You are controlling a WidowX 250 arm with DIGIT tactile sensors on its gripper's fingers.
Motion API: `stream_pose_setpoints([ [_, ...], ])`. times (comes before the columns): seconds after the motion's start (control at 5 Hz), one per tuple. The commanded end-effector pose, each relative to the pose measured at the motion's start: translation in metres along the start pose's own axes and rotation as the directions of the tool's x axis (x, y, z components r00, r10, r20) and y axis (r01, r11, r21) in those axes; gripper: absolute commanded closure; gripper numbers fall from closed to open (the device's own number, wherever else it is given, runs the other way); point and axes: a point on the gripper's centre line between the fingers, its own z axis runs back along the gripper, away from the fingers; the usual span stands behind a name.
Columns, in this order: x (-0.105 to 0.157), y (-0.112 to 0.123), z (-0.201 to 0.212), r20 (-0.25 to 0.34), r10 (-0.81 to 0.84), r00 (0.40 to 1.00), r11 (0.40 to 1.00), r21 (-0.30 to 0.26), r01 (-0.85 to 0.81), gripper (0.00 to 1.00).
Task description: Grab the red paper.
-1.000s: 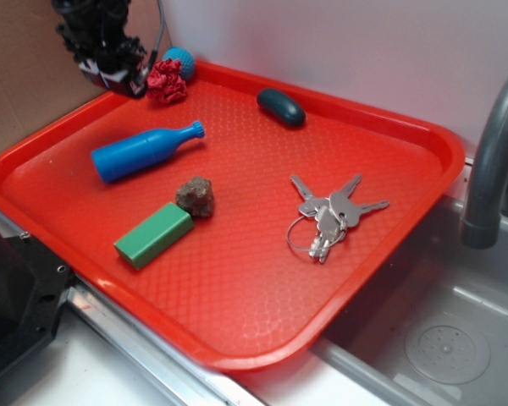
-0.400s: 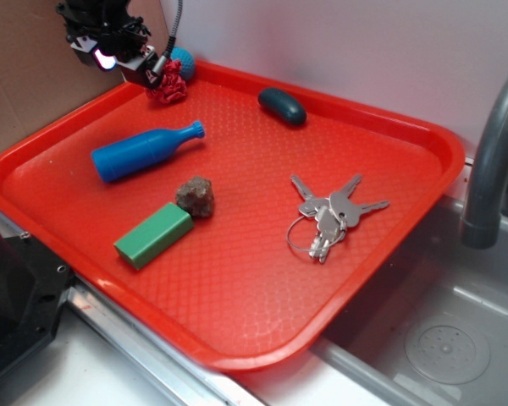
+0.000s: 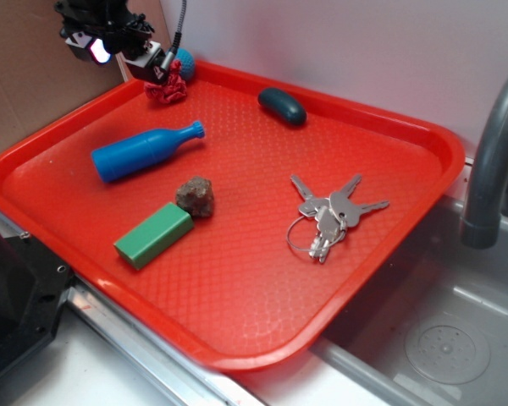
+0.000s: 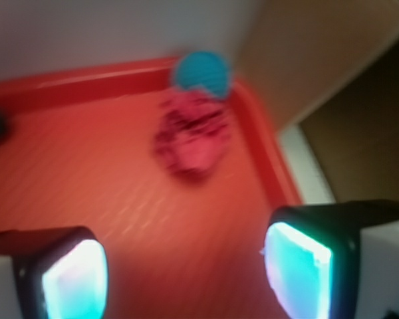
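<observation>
We see the gripper [image 4: 186,272] spread wide, its two glowing pads [image 4: 73,279] standing well apart in the wrist view with only bare tray floor between them; nothing is held. In the exterior view the gripper [image 3: 127,55] hangs tilted above the tray's far left corner, the black arm rising out of the top of the picture. Just ahead of the fingertips and a little lower lies the red paper [image 4: 193,136], a dark crumpled wad on the tray floor, apart from both pads. Touching the paper on its far side from us sits the teal ball [image 4: 203,73], tucked against the rim of the red tray [image 3: 389,127]. Further out from the gripper, toward the tray's middle, we find the blue bottle [image 3: 144,150] lying on its side, then the brown rock [image 3: 196,195] touching the green block [image 3: 153,234]. The dark oval object [image 3: 281,106] lies along the far rim, and the keys [image 3: 330,216] lie well away to the side
</observation>
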Motion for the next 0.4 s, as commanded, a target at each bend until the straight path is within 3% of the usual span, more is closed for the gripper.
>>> stream_pose_setpoints([
  [0.0, 0.047, 0.009, -0.03, 0.073, -0.05, 0.996, 0.999, -0.009, 0.051, 0.0],
  [0.2, 0.061, 0.0, -0.056, 0.059, -0.096, 0.994, 0.994, -0.051, 0.099, 0.0],
])
